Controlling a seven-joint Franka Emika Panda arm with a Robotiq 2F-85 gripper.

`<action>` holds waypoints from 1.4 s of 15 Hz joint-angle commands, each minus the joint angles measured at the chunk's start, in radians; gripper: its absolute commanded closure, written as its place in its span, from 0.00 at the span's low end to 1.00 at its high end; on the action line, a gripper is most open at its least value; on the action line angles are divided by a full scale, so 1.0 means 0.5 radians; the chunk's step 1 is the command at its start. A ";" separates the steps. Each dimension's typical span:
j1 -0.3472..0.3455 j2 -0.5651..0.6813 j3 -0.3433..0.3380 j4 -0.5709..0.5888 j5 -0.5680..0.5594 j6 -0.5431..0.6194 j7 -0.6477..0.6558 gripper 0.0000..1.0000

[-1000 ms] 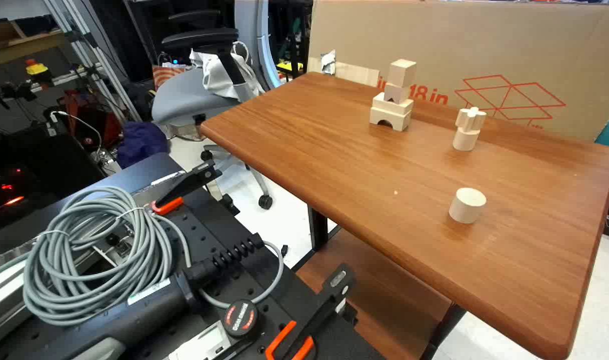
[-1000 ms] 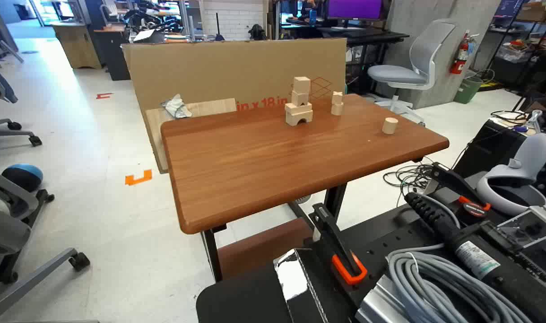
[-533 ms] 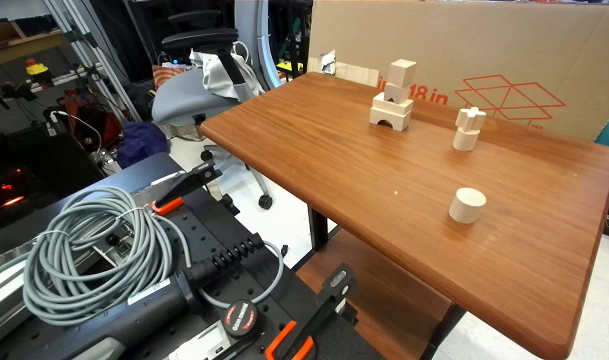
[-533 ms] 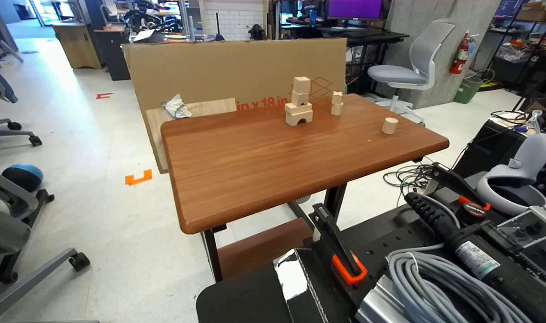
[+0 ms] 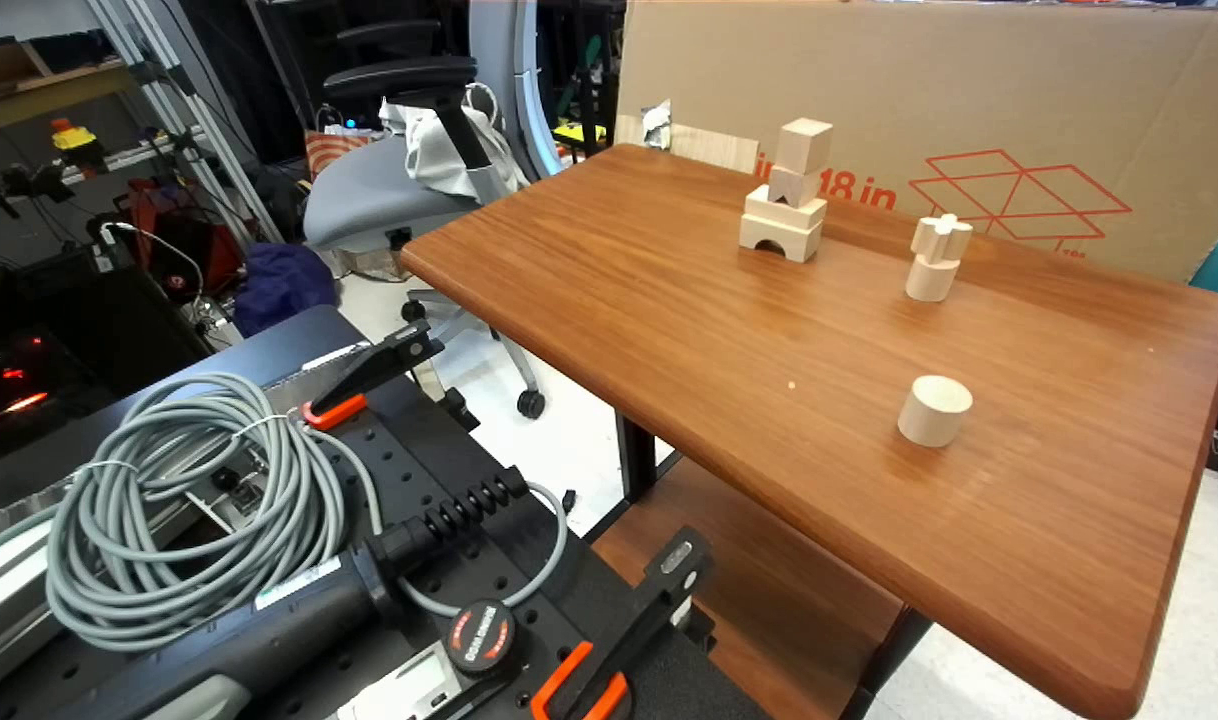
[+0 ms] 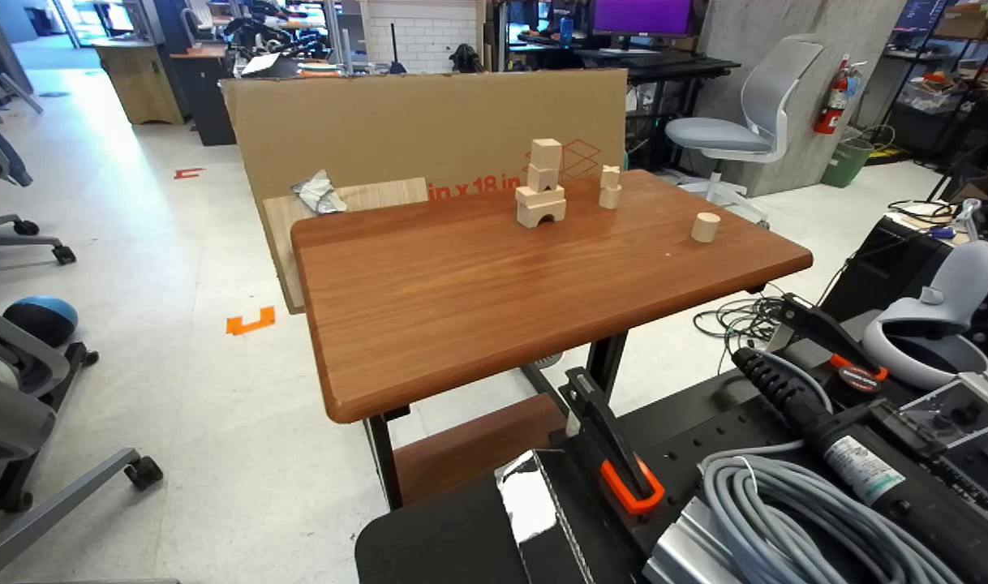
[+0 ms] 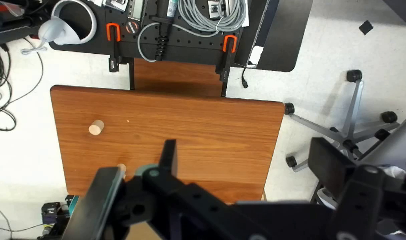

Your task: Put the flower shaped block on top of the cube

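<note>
The flower shaped block (image 5: 941,238) is pale wood with a lobed outline. It stands on a round wooden cylinder (image 5: 932,281); both also show in an exterior view, with the flower shaped block (image 6: 610,176) on top. The cube (image 5: 804,147) tops a stack of notched, flat and arch-shaped wooden blocks; the cube (image 6: 546,153) shows likewise in an exterior view. My gripper (image 7: 244,150) shows only in the wrist view, open and empty, high above the table. There the gripper hides the stack, and only a sliver of pale wood shows beside a finger.
A lone wooden cylinder (image 5: 934,411) stands on the brown table (image 5: 689,290), also in the wrist view (image 7: 96,127). A large cardboard sheet (image 5: 1019,100) stands behind the table. A black bench (image 6: 705,454) with clamps and coiled cable stands in front.
</note>
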 commanded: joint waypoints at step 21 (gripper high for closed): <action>-0.123 0.388 -0.188 0.036 -0.192 0.211 -0.214 0.00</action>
